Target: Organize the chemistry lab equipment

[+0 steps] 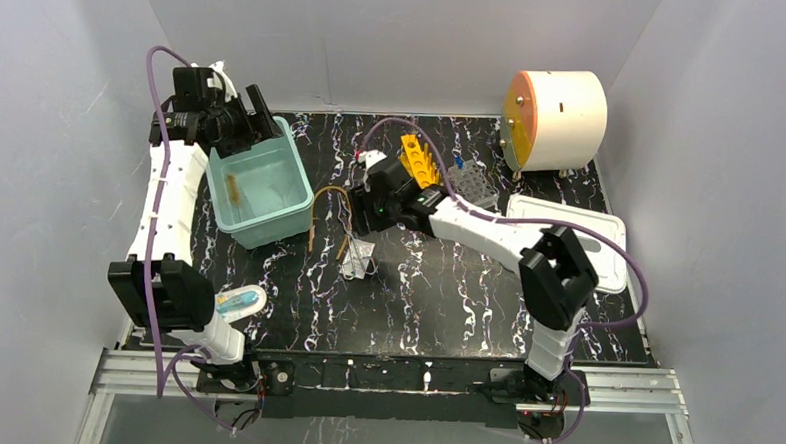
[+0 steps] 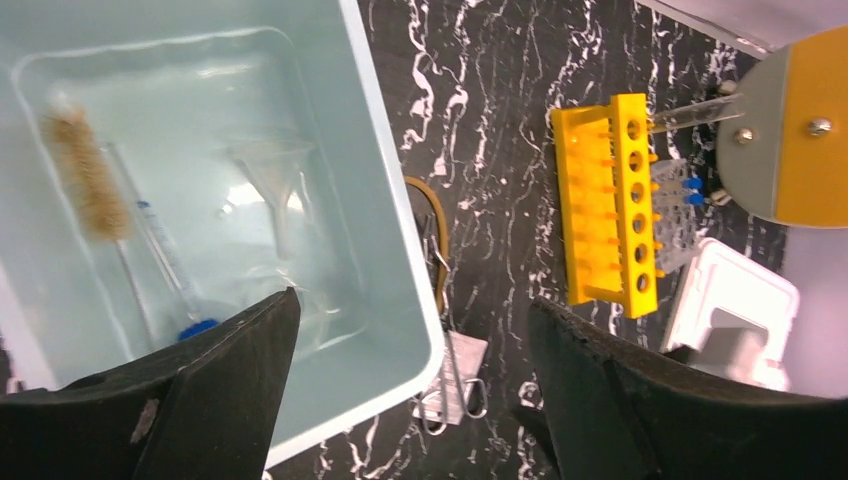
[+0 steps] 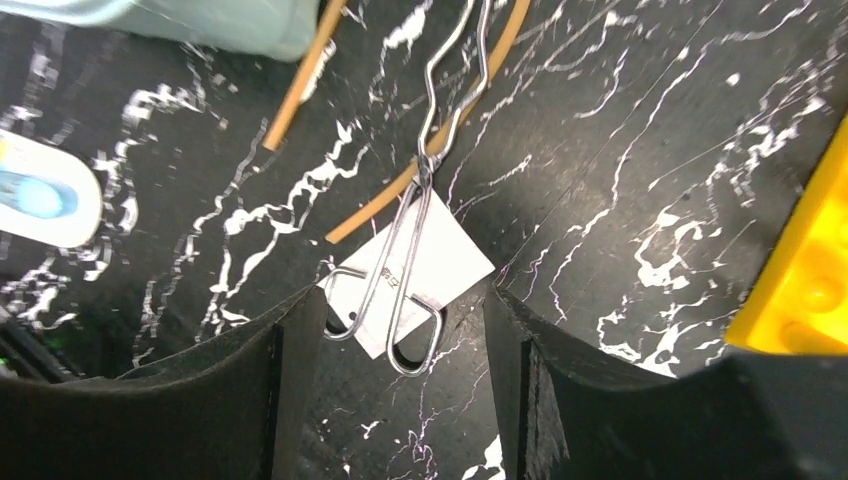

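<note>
A teal bin (image 1: 281,209) at the back left holds a bristle brush (image 2: 87,176), a clear funnel (image 2: 270,168) and a thin blue-tipped rod (image 2: 168,258). My left gripper (image 1: 243,123) (image 2: 412,302) hangs open over the bin's rim, nothing between its fingers. Wire tongs (image 3: 402,262) (image 1: 358,258) lie on a white card (image 3: 450,255), across an amber rubber tube (image 3: 432,150) (image 1: 327,201). Just above the tongs' loops my right gripper (image 3: 402,292) (image 1: 368,209) stands open and empty. The yellow rack (image 1: 419,160) (image 2: 607,205) and clear tube rack (image 1: 473,181) sit behind it.
A white and orange drum (image 1: 556,119) stands at the back right. A white tray (image 1: 608,253) lies under the right arm's elbow. A small white, blue and yellow item (image 1: 240,300) rests near the left arm's base. Grey walls close in on three sides.
</note>
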### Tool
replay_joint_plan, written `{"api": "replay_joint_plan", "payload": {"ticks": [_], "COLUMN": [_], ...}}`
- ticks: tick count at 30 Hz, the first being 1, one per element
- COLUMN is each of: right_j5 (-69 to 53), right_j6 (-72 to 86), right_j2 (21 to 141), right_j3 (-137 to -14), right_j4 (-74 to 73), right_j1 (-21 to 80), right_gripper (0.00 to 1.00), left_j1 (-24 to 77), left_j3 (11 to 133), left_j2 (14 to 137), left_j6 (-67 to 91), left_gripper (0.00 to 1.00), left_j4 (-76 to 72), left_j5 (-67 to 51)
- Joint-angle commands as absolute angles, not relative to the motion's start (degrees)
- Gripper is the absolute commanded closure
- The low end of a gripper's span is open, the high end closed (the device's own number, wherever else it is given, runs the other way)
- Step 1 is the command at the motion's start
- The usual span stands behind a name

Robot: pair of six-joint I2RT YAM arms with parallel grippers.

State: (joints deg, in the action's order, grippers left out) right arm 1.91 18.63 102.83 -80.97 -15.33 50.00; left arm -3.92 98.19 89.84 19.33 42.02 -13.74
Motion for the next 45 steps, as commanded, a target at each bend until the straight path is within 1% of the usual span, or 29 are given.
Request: {"api": "replay_joint_plan", "payload": {"ticks": [1,3,7,13,17,20,27,30,34,40,45], "right_j5": [5.4,5.2,6.4,9.7,14.3,15.5,18.1,19.0,18.8,17.5,15.2], "right_j6": [19.2,20.1,22.6,26.2,25.7,23.1,21.8,21.2,20.6,20.1,19.0], "right_j2": [107.0,109.2,113.6,122.1,129.5,134.8,146.1,149.9,150.8,151.7,152.7], "right_j3": [-86.0,-87.7,-90.9,-100.4,-110.9,-119.0,-137.3,-143.2,-143.9,-143.8,-143.8], "right_j4": [-18.0,-18.5,-18.4,-20.5,-24.7,-27.2,-35.2,-38.2,-38.0,-37.2,-35.8], "right_j1": [50.9,51.1,51.1,51.2,51.2,51.2,51.2,51.2,51.1,50.8,50.7], "right_gripper": [0.32,0.32,0.32,0.32,0.32,0.35,0.47,0.53,0.56,0.57,0.66], "left_j1": [-4.1,-4.1,-4.1,-4.0,-3.5,-3.0,-2.1,-1.8,-1.6,-1.5,-1.2], "left_j3": [96.0,95.4,94.7,94.9,95.4,95.6,96.4,96.7,97.3,97.6,97.8], "left_j2": [89.0,88.7,88.2,87.3,86.7,86.3,85.6,85.4,85.5,85.9,86.8], "left_j6": [21.8,22.7,24.2,25.2,25.1,25.0,24.9,24.8,24.9,24.9,25.0], "left_gripper": [0.13,0.09,0.04,0.04,0.03,0.04,0.03,0.03,0.03,0.03,0.03], "left_j4": [41.6,41.6,42.0,43.7,44.4,44.7,45.9,46.7,47.2,47.3,47.3], "left_j5": [-19.8,-19.7,-18.7,-15.0,-13.0,-12.3,-8.8,-7.1,-5.2,-5.2,-6.0]}}
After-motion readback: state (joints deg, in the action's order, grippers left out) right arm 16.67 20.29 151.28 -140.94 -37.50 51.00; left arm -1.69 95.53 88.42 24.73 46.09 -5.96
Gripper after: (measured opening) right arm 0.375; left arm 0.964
